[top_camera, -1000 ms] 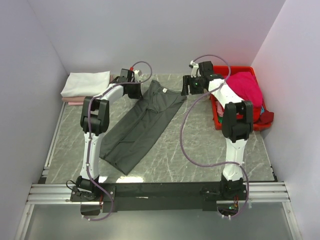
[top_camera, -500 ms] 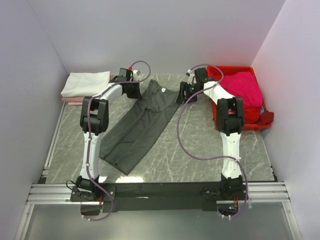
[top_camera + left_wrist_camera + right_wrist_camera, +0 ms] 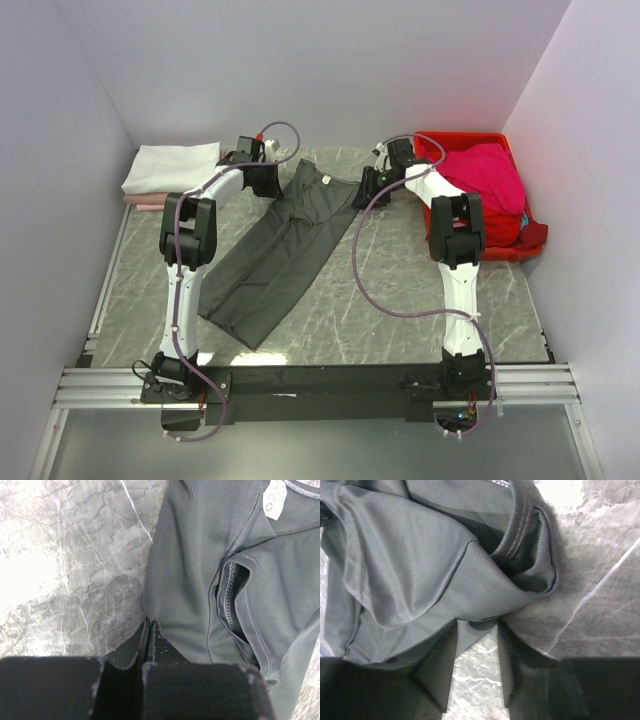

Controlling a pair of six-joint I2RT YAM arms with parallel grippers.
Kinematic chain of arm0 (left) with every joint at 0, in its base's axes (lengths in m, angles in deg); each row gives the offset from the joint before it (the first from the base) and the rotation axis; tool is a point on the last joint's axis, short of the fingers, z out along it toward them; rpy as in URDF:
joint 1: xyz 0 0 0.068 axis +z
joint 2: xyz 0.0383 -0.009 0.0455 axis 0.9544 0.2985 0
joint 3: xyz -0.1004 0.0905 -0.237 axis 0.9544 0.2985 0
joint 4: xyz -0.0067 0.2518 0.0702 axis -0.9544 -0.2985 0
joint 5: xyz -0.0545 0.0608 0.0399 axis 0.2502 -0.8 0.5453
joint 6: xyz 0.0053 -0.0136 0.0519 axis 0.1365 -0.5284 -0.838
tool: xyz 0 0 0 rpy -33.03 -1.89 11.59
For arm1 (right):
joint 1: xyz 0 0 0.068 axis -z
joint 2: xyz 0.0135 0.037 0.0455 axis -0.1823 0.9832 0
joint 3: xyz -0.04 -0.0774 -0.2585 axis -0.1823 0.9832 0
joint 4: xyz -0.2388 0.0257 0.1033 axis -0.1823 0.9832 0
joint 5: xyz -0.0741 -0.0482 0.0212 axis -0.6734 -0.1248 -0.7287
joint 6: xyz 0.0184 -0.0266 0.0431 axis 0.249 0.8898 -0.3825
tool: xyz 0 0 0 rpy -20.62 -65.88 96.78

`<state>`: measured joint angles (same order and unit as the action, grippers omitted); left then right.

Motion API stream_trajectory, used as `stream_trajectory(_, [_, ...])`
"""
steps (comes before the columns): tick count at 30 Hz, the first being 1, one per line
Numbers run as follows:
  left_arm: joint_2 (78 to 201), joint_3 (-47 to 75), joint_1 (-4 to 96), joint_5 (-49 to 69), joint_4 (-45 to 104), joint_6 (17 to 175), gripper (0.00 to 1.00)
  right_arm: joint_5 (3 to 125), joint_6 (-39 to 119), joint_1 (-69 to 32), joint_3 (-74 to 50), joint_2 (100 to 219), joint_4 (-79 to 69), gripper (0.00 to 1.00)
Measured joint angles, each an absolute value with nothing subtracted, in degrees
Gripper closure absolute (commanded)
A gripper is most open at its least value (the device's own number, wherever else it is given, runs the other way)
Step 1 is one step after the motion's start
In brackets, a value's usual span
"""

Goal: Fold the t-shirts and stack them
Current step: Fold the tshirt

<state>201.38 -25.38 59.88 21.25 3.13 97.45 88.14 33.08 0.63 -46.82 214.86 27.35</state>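
A dark charcoal-grey t-shirt [image 3: 290,240] lies folded lengthwise, running diagonally across the marble table. My left gripper [image 3: 272,185] sits at its far left edge. In the left wrist view that gripper [image 3: 148,625] is shut, its tips pinching the edge of the t-shirt [image 3: 200,580]. My right gripper [image 3: 365,188] is at the shirt's far right corner. In the right wrist view it [image 3: 477,625] stands open, with a pointed fold of the shirt [image 3: 420,570] between the fingers. A white folded t-shirt [image 3: 172,165] rests on a pale pink one [image 3: 150,203] at the back left.
A red crate [image 3: 470,140] at the back right holds a magenta t-shirt [image 3: 490,175] and other cloth. Walls close in the table on the left, back and right. A white neck label [image 3: 274,500] shows inside the grey shirt's collar.
My right gripper has moved left from beside the crate down to the grey shirt's right corner, and its jaws have narrowed. The left gripper has not moved.
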Motion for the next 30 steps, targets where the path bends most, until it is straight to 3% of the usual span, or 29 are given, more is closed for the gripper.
stream_trajectory(5, [201.4, -25.38, 60.05, 21.38, 3.16, 97.69, 1.0, 88.03, 31.24, 0.63, -46.82, 215.78, 27.1, 0.84])
stream_trajectory(11, [201.47, -25.38, 60.58, 21.69, 3.18, 99.16, 1.0, 88.4, 29.97, 0.83, -45.64, 215.82, 25.42, 0.9])
stream_trajectory(21, [201.47, -25.38, 61.74, 23.37, 4.12, 101.43, 1.0, 91.05, 28.95, 1.68, -43.72, 215.47, 22.54, 0.88])
stream_trajectory(30, [201.95, -26.52, 61.74, 25.36, 4.27, 101.41, 0.97, 93.1, 30.02, 1.77, -44.33, 215.47, 22.71, 0.61])
